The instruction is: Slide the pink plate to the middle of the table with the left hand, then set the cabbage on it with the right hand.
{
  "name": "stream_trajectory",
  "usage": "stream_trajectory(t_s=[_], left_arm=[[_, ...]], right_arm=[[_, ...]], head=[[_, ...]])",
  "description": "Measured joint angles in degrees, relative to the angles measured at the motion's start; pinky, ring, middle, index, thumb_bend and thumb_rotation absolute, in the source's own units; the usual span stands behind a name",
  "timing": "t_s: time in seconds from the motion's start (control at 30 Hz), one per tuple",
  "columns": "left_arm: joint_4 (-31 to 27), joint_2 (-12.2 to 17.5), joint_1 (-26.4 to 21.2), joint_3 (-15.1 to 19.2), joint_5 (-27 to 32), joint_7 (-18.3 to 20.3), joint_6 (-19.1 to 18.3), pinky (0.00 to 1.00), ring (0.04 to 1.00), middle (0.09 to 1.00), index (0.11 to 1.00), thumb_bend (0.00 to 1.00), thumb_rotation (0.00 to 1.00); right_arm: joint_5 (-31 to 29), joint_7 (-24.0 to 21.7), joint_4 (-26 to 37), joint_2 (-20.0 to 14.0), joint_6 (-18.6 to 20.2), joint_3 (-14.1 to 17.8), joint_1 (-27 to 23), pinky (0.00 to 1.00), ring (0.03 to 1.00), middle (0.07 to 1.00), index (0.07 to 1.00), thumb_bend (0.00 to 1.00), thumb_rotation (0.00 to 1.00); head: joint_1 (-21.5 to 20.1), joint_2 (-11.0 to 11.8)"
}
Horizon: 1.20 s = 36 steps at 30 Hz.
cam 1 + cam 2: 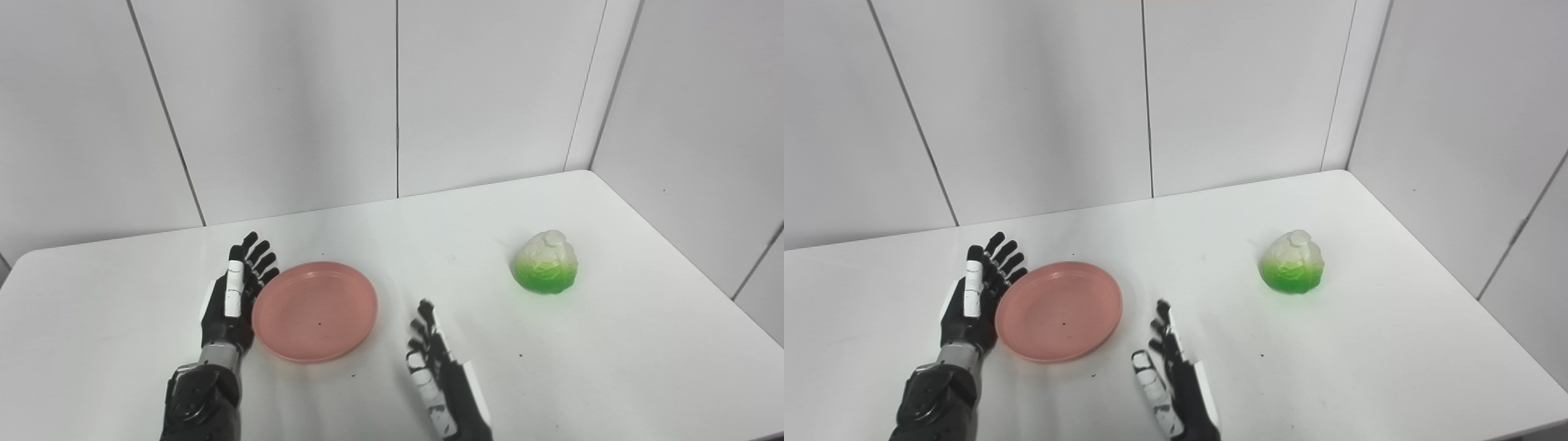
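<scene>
The pink plate (315, 309) lies flat on the white table (643, 343), left of its middle. My left hand (234, 295) stands open on edge with its palm against the plate's left rim, fingers stretched out and pointing away from me. Just right of the plate, near the front edge, my right hand (436, 367) is open too, holding nothing and apart from the plate. The cabbage (546, 262), white on top and bright green at the base, sits alone on the right half of the table, well beyond the right hand.
White wall panels (392, 92) close off the back and the right side of the table. The table's right edge (704, 269) runs diagonally well to the right of the cabbage. A few dark specks dot the tabletop.
</scene>
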<state>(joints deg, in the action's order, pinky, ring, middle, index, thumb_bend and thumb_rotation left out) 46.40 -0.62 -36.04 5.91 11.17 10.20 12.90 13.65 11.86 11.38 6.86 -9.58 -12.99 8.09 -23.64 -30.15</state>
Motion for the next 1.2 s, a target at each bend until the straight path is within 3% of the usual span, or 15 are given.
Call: stream_trajectory(t_s=[0.1, 0.27, 0.5, 0.67, 0.83, 0.9, 0.97, 1.1, 1.2], left_arm=[[0.99, 0.05, -0.53, 0.33, 0.01, 0.05, 0.53, 0.88, 0.904, 0.923, 0.917, 0.97, 0.91], [3.47, 0.11, -1.69, 0.48, -0.03, 0.1, 2.07, 0.86, 0.892, 0.91, 0.936, 0.97, 0.91], [5.01, 0.1, -2.15, 0.68, -0.05, -0.05, 3.8, 0.85, 0.893, 0.909, 0.979, 0.97, 0.91], [5.22, -0.2, -2.29, 0.74, -0.03, -0.02, 3.9, 0.87, 0.896, 0.91, 1.0, 0.98, 0.91], [6.02, -0.15, -2.69, 0.81, -0.04, 0.0, 4.44, 0.85, 0.886, 0.909, 1.0, 1.0, 0.91], [6.6, 0.01, -2.98, 0.86, -0.04, 0.05, 4.82, 0.84, 0.886, 0.904, 1.0, 1.0, 0.91], [7.32, 0.08, -3.35, 1.05, -0.02, 0.13, 5.1, 0.83, 0.887, 0.902, 1.0, 0.99, 0.91], [7.95, 0.1, -3.69, 1.2, -0.01, 0.19, 5.42, 0.83, 0.879, 0.902, 1.0, 0.99, 0.91], [7.92, 0.09, -3.71, 1.22, 0.0, 0.37, 5.43, 0.84, 0.881, 0.904, 1.0, 1.0, 0.91]], right_arm=[[3.78, -1.29, 3.68, -0.73, 0.1, 0.88, -0.42, 0.85, 0.916, 0.949, 0.986, 0.83, 0.98], [6.84, -6.29, 11.75, -4.15, 4.04, 4.63, -2.35, 0.79, 0.889, 0.931, 0.984, 0.94, 0.82], [3.68, -13.89, 16.62, -15.95, 11.8, 11.56, -5.81, 0.74, 0.885, 0.942, 0.975, 0.97, 0.67], [2.95, -20.99, 19.62, -25.4, 21.37, 15.24, -12.47, 0.76, 0.922, 0.987, 0.984, 0.96, 0.53], [5.77, -30.78, 21.32, -37.36, 33.19, 15.02, -20.86, 0.79, 0.942, 0.984, 0.979, 1.0, 0.41], [7.44, -33.73, 21.28, -40.68, 35.37, 14.23, -23.73, 0.72, 0.905, 0.967, 0.957, 1.0, 0.36], [8.81, -36.04, 20.99, -42.67, 35.98, 13.7, -25.94, 0.7, 0.9, 0.962, 0.945, 1.0, 0.33], [11.51, -42.25, 17.8, -45.22, 36.17, 12.36, -29.77, 0.75, 0.949, 0.977, 0.948, 1.0, 0.29], [13.16, -46.11, 15.87, -47.41, 36.28, 10.82, -32.15, 0.69, 0.909, 0.942, 0.92, 1.0, 0.26]], head=[[-0.26, 0.17], [-0.53, 0.7], [-0.35, 0.88], [-0.7, 0.79], [-0.88, 0.79], [-0.79, 0.88], [-0.79, 0.88], [-0.44, 0.7], [0.08, 1.31]])
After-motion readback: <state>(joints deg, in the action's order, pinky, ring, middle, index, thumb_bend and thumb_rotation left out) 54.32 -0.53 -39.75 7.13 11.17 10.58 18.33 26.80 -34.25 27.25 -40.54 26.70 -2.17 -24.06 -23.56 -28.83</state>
